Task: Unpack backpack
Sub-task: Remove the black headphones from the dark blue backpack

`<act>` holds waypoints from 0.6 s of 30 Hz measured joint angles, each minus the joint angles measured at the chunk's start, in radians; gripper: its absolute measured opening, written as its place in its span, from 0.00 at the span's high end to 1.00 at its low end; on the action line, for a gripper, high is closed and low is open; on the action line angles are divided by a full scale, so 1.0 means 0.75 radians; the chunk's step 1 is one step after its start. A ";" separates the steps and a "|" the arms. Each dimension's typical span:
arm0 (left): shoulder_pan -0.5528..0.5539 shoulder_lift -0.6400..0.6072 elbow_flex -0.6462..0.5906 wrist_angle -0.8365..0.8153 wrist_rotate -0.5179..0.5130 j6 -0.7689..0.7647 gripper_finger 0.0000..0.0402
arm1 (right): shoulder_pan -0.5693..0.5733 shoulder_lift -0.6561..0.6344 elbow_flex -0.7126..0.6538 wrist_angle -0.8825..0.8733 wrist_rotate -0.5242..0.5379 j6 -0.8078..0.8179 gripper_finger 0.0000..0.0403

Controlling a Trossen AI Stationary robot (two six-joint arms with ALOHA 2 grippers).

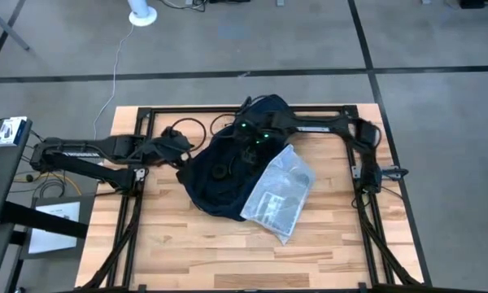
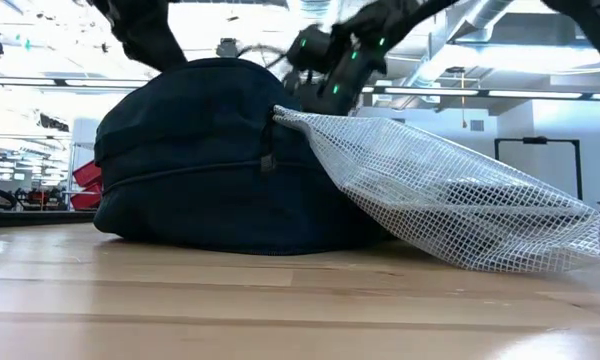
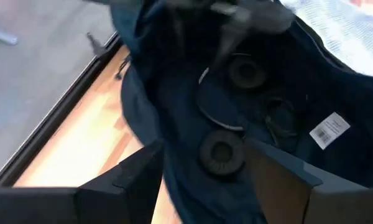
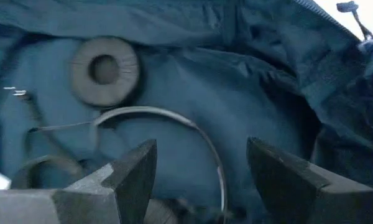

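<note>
Your backpack (image 1: 220, 175) lies mid-table, mesh pouch (image 1: 278, 192) draped on it. Your left gripper (image 3: 202, 180) reaches in from the side, fingers spread; right gripper (image 4: 202, 180) hangs over the headphones (image 4: 112, 81) inside, fingers spread, holding nothing.

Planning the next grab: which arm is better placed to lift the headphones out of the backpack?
Probably the right: its open claw sits inside the backpack, straddling the headphones band. The left claw, also open, hovers farther back.

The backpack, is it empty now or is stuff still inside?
Not empty. The backpack lies open, and headphones with round ear pads and a thin band still rest inside. The mesh pouch already lies partly out.
</note>
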 joint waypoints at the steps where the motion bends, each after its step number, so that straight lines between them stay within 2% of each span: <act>1: 0.000 0.000 -0.035 0.042 0.014 0.020 0.48 | -0.008 0.023 0.000 -0.002 0.000 -0.011 0.40; 8: 0.042 0.002 -0.243 0.265 0.020 0.109 0.48 | -0.041 0.138 0.001 -0.009 -0.023 -0.045 0.40; 14: 0.120 0.002 -0.295 0.302 0.036 0.123 0.48 | -0.046 0.219 0.001 0.014 -0.020 -0.085 0.41; 16: 0.139 0.002 -0.295 0.305 0.054 0.125 0.48 | -0.056 0.231 0.002 0.022 -0.019 -0.087 0.44; 18: 0.149 0.002 -0.295 0.304 0.055 0.125 0.48 | -0.059 0.238 0.003 0.030 0.011 -0.082 0.51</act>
